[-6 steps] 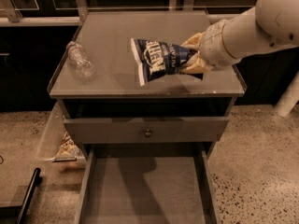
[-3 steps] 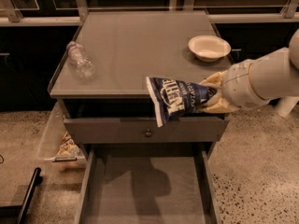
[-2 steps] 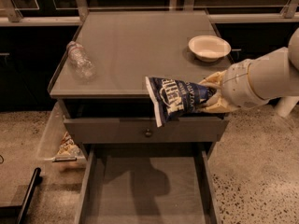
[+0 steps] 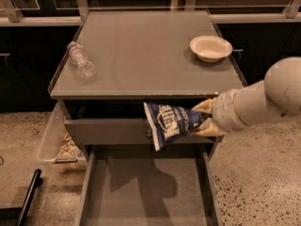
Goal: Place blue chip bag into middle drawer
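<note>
The blue chip bag is dark blue with white lettering and hangs sideways in the air in front of the grey drawer front. My gripper reaches in from the right and is shut on the bag's right end, with tan fingers above and below it. The middle drawer is pulled out below, a wide grey tray with a flat floor. The bag hangs above its back edge and casts a shadow on the floor.
A clear plastic bottle lies at the left of the cabinet top. A cream bowl sits at the back right. A clear bin with snack bags stands on the floor to the left. A black bar lies at the lower left.
The gripper has carried the bag from above the cabinet top forward and down. It now hangs lower, in front of the drawer front and over the open drawer.
</note>
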{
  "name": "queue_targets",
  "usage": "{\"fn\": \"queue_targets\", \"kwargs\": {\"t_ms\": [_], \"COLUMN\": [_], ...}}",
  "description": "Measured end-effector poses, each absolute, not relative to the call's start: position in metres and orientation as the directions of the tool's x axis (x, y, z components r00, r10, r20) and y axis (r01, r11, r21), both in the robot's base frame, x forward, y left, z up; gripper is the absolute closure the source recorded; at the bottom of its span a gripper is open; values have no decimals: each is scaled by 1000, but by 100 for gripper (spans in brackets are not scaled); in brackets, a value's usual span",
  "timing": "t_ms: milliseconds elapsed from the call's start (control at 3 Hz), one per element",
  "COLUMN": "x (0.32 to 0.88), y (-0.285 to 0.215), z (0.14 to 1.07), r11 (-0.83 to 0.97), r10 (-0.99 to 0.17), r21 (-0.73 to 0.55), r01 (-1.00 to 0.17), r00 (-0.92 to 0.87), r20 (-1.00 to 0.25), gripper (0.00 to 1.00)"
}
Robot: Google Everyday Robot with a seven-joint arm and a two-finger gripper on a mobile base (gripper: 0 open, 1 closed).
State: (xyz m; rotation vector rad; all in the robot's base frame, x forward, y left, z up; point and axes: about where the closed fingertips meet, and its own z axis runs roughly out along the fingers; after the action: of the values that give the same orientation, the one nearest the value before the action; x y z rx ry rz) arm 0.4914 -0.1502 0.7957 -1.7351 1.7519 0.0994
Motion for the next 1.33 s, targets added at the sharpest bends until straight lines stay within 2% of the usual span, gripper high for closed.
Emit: {"fn": "queue_targets", "kwargs": {"t_ms": [1000, 1333], "x": [467, 467], "y": [-166, -166], "z": [640, 640], "r11": [79, 79], "r10": [-839, -839], "r21": [-303, -303], "r01": [-950, -950], "r00": [101, 101], "r20": [-535, -535], "gripper": [100, 100]}}
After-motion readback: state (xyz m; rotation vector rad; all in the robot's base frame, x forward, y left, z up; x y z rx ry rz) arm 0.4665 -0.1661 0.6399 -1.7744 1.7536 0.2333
